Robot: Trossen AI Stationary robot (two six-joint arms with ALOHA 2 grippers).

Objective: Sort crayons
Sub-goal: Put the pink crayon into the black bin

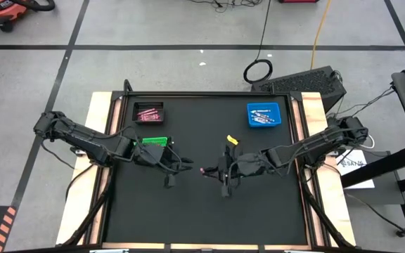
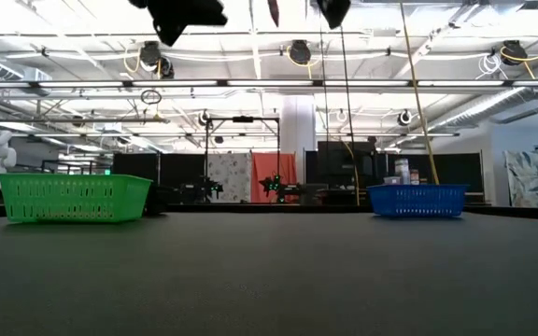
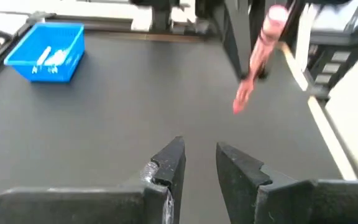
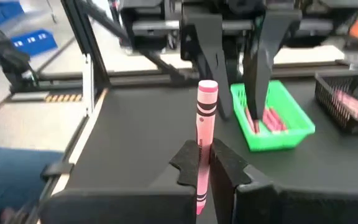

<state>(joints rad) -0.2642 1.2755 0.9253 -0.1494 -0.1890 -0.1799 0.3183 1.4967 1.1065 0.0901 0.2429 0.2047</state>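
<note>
1. The step in hand looked like a hand-over in mid-air: the right gripper (image 4: 205, 163) was clamped on a pink crayon (image 4: 204, 130), held above the middle of the black table (image 1: 209, 211), a little nearer the front edge than the back.

2. The left gripper (image 3: 199, 158) faced it from just beside, its fingers apart and holding nothing, also raised off the surface.

3. The other crayons were already binned: pink ones in the black tray (image 1: 148, 112) at the back-left corner, some reddish ones in the green basket (image 4: 272, 118) near the left edge, and pale ones in the blue basket (image 1: 264, 114) at the back-right.

4. By my judgement, the next move called for the left gripper to line its open fingers up with the free tip end of the crayon and close on it before the right let go, or else for the right arm to carry it to a pink bin itself.

5. A small yellow bit (image 1: 232, 140) showed on the right gripper; what it was could not be made out.

6. In the low view only the undersides of both grippers showed, cut off at the top, with the crayon tip hanging between them.

7. No loose crayons showed on the table, though the arms covered part of it.

8. How many crayons each container held could not be counted.
</note>
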